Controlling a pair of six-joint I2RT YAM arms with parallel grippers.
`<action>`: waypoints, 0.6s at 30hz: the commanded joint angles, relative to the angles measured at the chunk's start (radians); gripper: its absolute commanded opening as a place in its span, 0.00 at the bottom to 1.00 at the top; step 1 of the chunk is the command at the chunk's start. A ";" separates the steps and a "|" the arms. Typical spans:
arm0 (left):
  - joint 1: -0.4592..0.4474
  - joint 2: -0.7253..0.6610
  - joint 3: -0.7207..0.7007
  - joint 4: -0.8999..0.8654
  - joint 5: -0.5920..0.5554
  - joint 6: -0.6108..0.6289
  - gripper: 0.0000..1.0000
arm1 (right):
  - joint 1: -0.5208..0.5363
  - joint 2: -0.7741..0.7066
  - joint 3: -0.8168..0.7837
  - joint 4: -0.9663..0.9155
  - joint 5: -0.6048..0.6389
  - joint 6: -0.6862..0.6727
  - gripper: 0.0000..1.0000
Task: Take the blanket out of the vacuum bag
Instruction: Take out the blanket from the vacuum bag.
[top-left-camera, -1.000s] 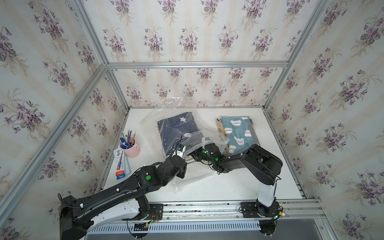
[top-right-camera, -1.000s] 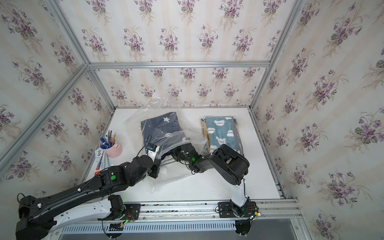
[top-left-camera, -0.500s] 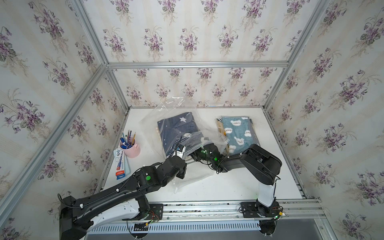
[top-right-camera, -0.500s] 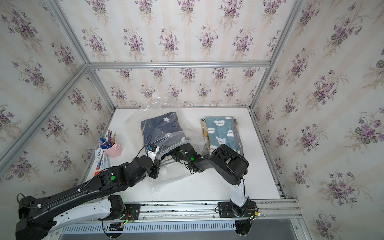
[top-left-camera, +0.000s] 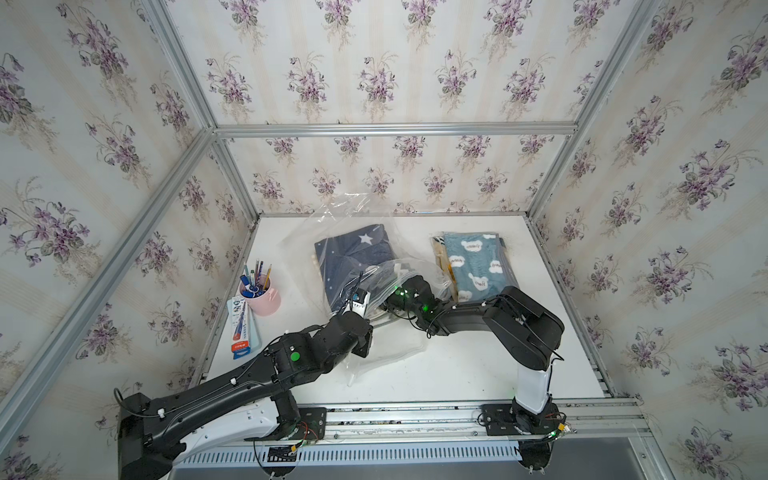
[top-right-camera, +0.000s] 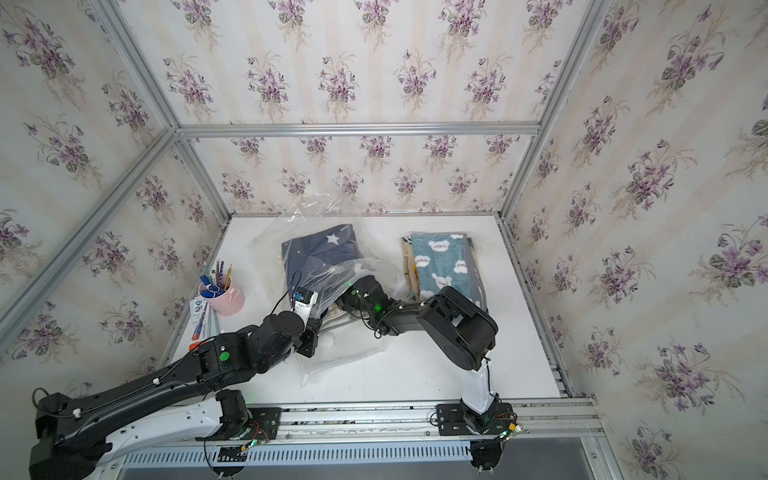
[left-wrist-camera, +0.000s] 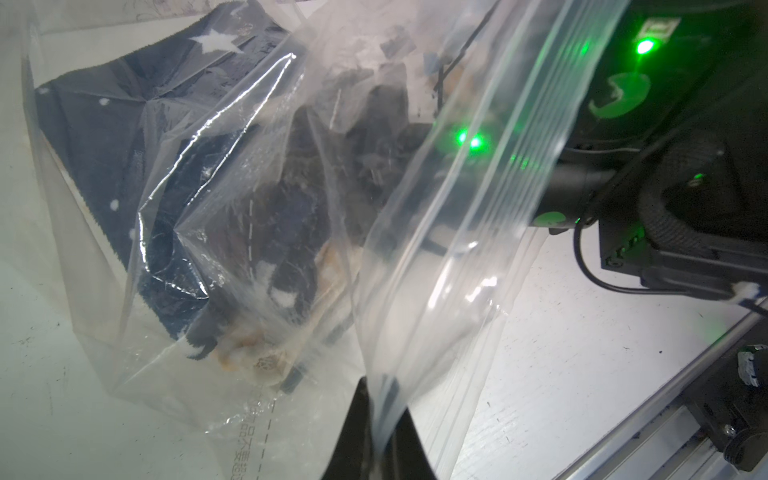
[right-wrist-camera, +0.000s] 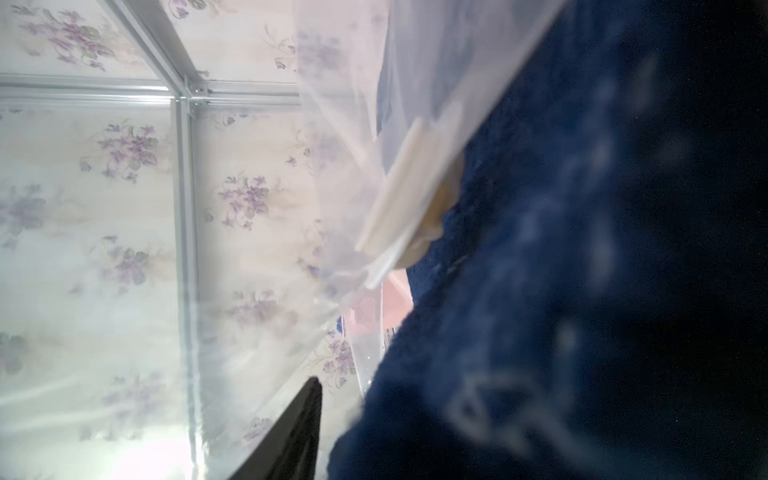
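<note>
The clear vacuum bag (top-left-camera: 332, 232) (top-right-camera: 299, 226) lies mid-table, with a folded navy star-print blanket (top-left-camera: 353, 253) (top-right-camera: 322, 249) (left-wrist-camera: 104, 124) inside it. My left gripper (left-wrist-camera: 380, 399) is shut on the bag's zip-seal edge (left-wrist-camera: 478, 208) and holds the mouth lifted. My right gripper (top-left-camera: 388, 297) reaches into that mouth under the raised plastic. In the right wrist view the blanket (right-wrist-camera: 582, 249) fills the space beside one dark finger (right-wrist-camera: 303, 415), with a thin gap between them. The blanket hides the other finger.
A second bag with a teal bear-print blanket (top-left-camera: 473, 266) lies at the right. A pink cup of pens (top-left-camera: 259, 291) and a blue-and-white box (top-left-camera: 241, 328) stand at the left edge. Papered walls close three sides, and an aluminium rail (top-left-camera: 415, 409) runs along the front.
My right gripper has slid slightly deeper into the bag's mouth towards the blanket. The left gripper keeps its hold on the bag's edge and has not moved.
</note>
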 joint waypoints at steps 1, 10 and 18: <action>0.001 0.003 0.007 0.014 -0.007 0.009 0.09 | -0.002 -0.011 -0.022 0.043 -0.011 0.015 0.54; 0.001 0.015 0.002 0.025 -0.001 0.006 0.09 | -0.004 0.024 -0.048 0.065 0.014 0.041 0.60; 0.001 0.034 0.001 0.041 0.008 0.005 0.08 | -0.003 0.047 -0.070 0.121 0.115 0.124 0.59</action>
